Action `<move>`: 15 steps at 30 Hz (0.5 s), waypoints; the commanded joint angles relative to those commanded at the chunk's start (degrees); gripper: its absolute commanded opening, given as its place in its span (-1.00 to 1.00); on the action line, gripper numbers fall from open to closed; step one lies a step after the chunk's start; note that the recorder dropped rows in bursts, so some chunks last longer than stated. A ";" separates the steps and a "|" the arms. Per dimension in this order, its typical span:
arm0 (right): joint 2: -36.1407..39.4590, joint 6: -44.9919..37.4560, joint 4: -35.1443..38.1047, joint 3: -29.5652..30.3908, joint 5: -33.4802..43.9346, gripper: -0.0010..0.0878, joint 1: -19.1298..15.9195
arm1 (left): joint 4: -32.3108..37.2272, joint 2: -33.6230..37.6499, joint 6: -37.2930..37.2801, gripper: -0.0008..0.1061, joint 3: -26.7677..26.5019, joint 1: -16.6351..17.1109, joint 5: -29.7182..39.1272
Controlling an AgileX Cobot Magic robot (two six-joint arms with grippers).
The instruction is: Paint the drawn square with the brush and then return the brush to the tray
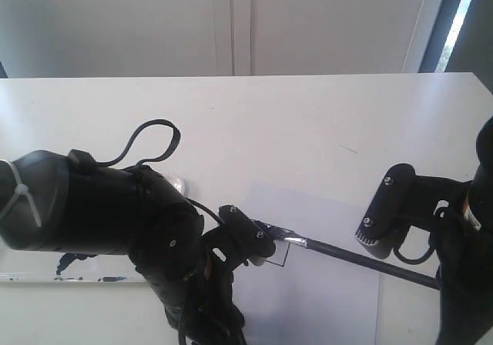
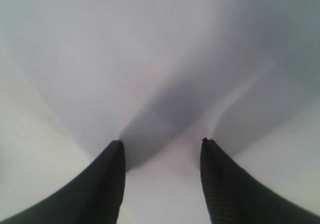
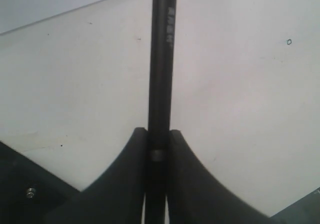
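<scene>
Left arm hogs the foreground over a white worktop, with pale wall panels behind. Slanted brush has its tip at the drawn square and its handle runs off to the right of it. The tray sits well left of it.

Left wrist view: left tool is apart, over white paper.

Right wrist view: right tool is clamped on the brush, and the lettering's too blurry to read.

A white table fills the lower view. Behind it stands a pale panelled wall with a vertical seam at twelve o'clock. A bright, dark-framed window strip sits at two o'clock.
</scene>
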 joint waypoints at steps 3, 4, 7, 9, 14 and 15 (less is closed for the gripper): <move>-0.35 -1.28 1.26 0.00 1.01 -0.98 0.00 | 0.00 0.00 -0.13 -0.01 0.00 0.00 0.00; -0.94 -2.21 2.57 0.00 1.40 -0.98 0.00 | 0.00 0.00 -0.24 -0.01 0.00 0.00 0.00; -2.30 -2.73 2.96 0.00 1.91 -0.98 0.00 | 0.00 0.00 -0.24 -0.01 0.00 0.00 0.00; -2.96 -2.85 3.10 0.00 1.91 -0.98 0.00 | 0.00 0.00 -0.39 -0.01 0.00 0.00 -0.11; -2.96 -4.31 5.24 0.00 1.91 -0.98 0.00 | 0.00 0.00 -0.63 -0.01 0.00 0.00 -0.11; -2.96 -4.42 5.33 0.00 1.91 -0.98 0.00 | 0.00 0.00 -0.63 -0.01 0.00 0.00 -0.11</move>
